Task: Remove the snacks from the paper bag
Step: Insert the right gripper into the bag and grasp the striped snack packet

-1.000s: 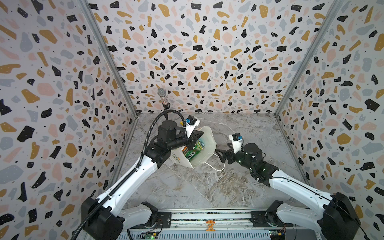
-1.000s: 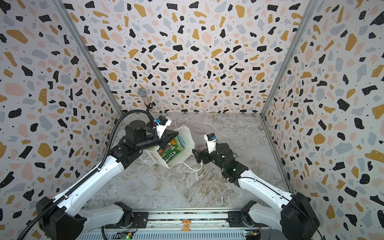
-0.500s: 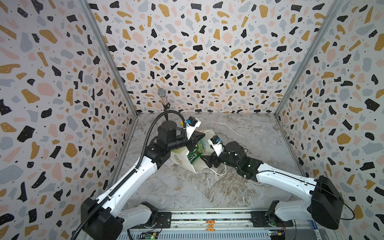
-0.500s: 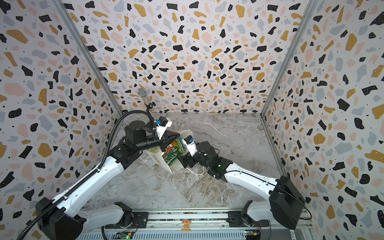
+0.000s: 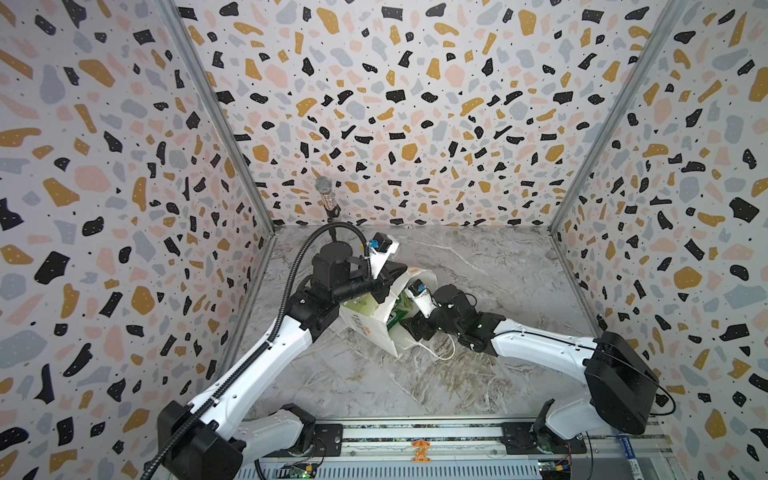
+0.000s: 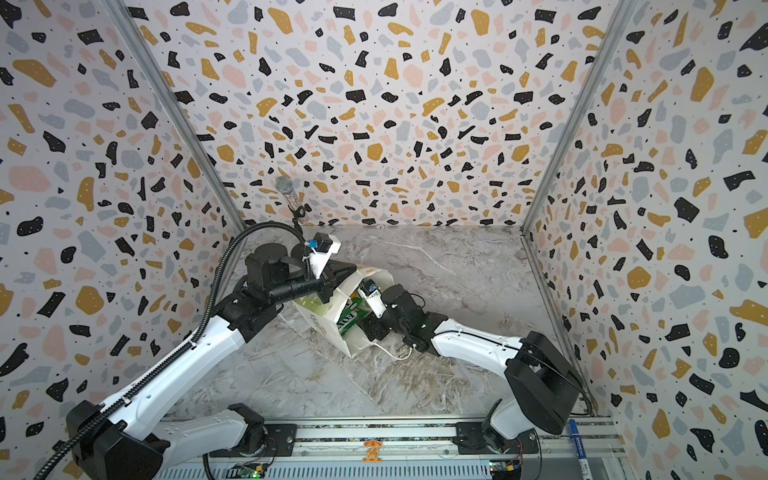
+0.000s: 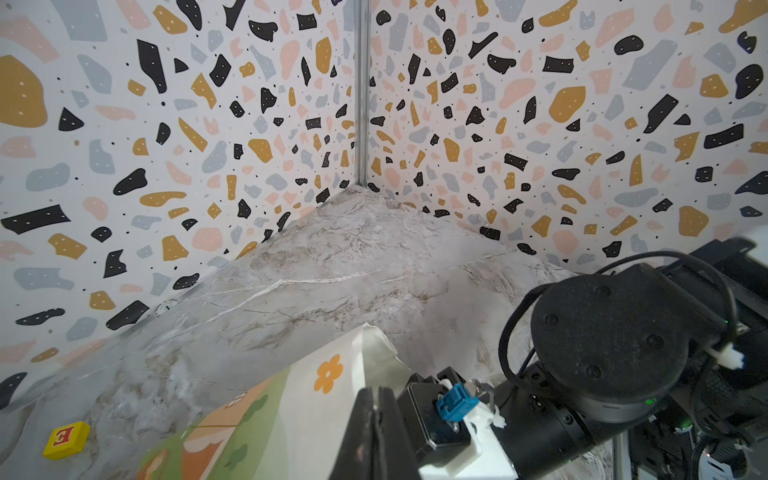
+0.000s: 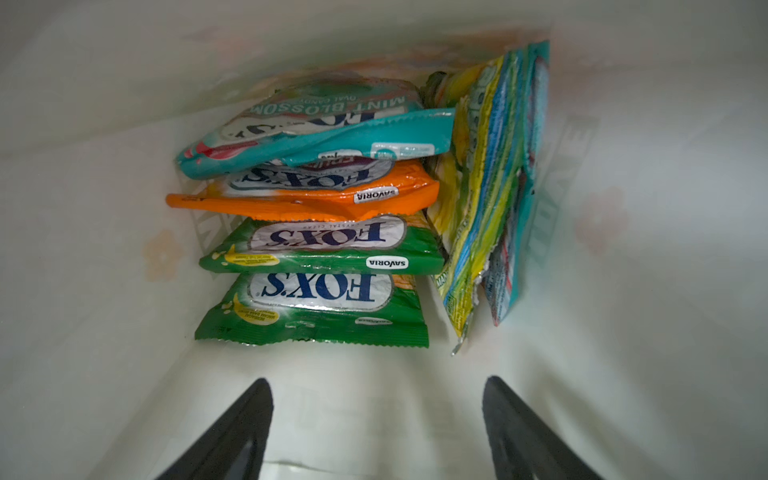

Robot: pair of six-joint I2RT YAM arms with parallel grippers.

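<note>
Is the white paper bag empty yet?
Not empty: glossy green, orange and teal candy pouches sit stacked inside the white paper bag.

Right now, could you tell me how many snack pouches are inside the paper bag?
6: stacked teal pouch, orange pouch, two green pouches; beside them on edge, yellow pouch and another teal pouch. More may be hidden.
</note>
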